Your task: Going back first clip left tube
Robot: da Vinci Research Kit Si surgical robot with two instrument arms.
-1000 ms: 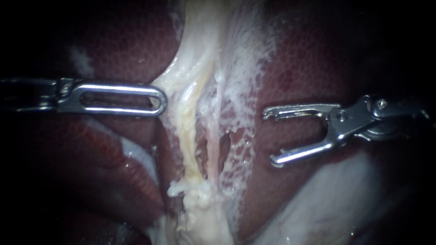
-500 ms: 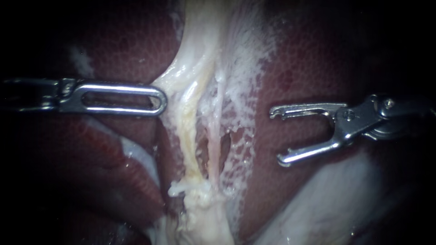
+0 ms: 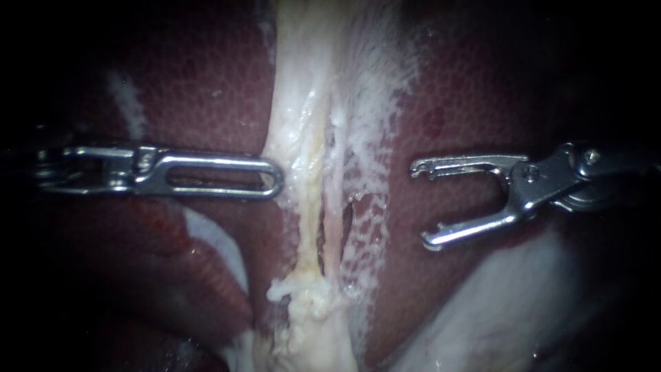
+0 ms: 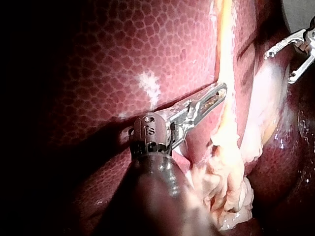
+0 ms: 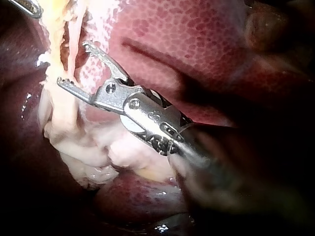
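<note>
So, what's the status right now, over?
Right instrument open, holding nothing. Left instrument tip at the left tube. No clip visible on it. Nothing in the way.

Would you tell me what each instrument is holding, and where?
The right instrument, jaws open, holds nothing. The left instrument touches the edge of the pale tissue; whether it grips there cannot be told.

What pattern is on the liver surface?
The liver is dark red with fine honeycomb mottling, clearest in the left wrist view.
</note>
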